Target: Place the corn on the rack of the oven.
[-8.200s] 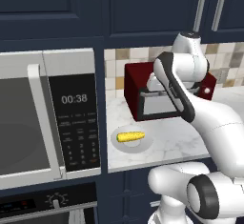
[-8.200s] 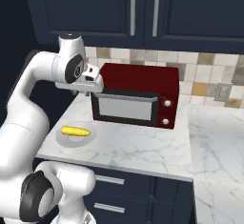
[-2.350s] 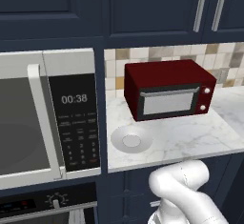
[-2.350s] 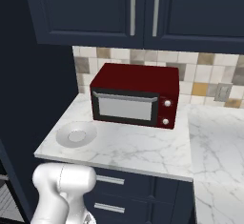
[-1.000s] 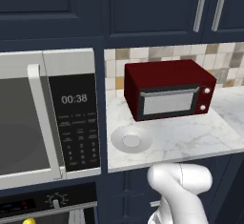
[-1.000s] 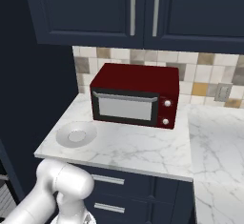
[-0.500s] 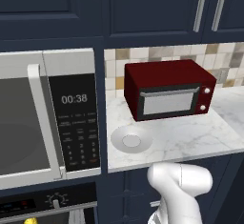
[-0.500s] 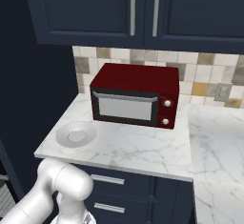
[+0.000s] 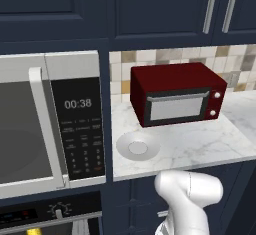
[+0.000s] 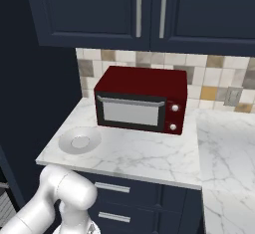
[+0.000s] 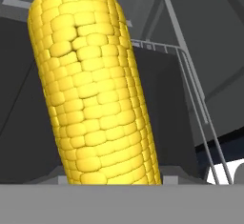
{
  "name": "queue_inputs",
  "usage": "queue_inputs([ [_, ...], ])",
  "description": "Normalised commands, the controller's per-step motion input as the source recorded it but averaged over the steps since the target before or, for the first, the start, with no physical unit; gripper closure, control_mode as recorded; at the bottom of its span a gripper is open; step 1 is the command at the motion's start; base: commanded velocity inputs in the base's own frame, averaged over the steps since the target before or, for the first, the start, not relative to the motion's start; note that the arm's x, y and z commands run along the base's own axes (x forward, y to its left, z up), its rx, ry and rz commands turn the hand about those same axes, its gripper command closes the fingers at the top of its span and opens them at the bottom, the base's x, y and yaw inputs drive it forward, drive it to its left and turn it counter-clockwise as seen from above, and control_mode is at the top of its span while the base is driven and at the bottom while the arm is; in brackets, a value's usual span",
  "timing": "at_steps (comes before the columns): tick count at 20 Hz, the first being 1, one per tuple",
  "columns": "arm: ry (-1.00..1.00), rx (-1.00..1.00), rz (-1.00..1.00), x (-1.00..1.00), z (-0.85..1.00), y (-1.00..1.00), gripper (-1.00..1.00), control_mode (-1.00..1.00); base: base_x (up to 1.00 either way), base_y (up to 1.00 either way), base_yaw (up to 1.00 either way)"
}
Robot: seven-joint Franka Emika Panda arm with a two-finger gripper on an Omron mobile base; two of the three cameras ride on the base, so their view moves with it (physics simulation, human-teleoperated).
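A: Nearest item?
B: Corn (image 11: 93,89), yellow cob, rows of rounded kernels, close before the hand camera. Long axis running from bottom centre of the hand view up to a blunt rounded end at upper left, leaning slightly left. Lower end cut off at the bottom edge.

A: Gripper?
B: The cob is held in the gripper.

A: Behind the cob?
B: Rack (image 11: 190,87), thin grey wire bars, straight rods rising toward the upper part of the hand view with a bent corner. Dark grey flat oven walls around it. Contact between cob and rack cannot be told.

A: Lower left corner of the left base view?
B: Small yellow patch at the bottom edge, below the oven control panel (image 9: 50,211), dark, with one knob. Too small to identify for certain.

A: Surface?
B: Countertop (image 9: 200,146), white marble with grey veining. Grey plate (image 9: 137,145), round and shallow, near the front edge. Red toaster oven (image 9: 177,99), boxy, glass door, two white knobs at its right, just behind the plate.

A: Room?
B: Steel microwave (image 9: 45,124) built in at left, display reading 00:38. Tiled backsplash (image 10: 219,71), beige and grey squares. Navy cabinets (image 10: 149,9) above, with slim metal handles; navy drawers (image 10: 129,198) below.
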Motion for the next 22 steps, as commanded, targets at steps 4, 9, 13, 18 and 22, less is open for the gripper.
queue_inputs([
  [4, 0.04, 0.0, 0.0, 0.32, -0.22, 0.0, 1.0, -1.0, 0.0, 0.0, 0.0],
  [9, 0.0, 0.0, 0.0, 0.09, -0.32, 0.05, 1.0, -1.0, 0.0, 0.0, 0.0],
  [13, 0.0, 0.0, 0.0, 0.0, -0.2, 0.09, 1.0, -1.0, 0.0, 0.0, 0.0],
  [18, 0.02, 0.0, 0.0, 0.07, -0.23, 0.07, -1.0, -1.0, 0.0, 0.0, 0.0],
  [22, 0.01, 0.0, 0.0, 0.0, -0.01, 0.0, -1.0, -1.0, 0.0, 0.0, 0.0],
])
